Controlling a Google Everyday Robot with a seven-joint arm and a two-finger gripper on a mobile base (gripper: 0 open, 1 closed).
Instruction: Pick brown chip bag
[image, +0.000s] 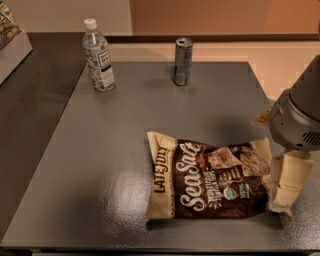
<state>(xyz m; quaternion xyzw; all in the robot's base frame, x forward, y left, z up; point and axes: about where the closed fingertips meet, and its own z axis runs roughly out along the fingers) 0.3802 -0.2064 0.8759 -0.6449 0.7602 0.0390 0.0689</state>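
The brown chip bag (210, 181) lies flat on the grey table (125, 150), front right of centre. It has a dark brown middle, tan ends, white "Sea Salt" script and "LATE JULY" lettering on its left end. My gripper (284, 192) comes in from the right edge, its grey wrist above and its cream tip low over the bag's right tan end. I cannot tell whether it touches the bag. The tip hides part of that end.
A clear water bottle (98, 56) stands at the table's back left. A grey can (183, 61) stands at the back centre. A dark counter (35, 100) adjoins the table on the left, with a white box (12, 50) at its far end.
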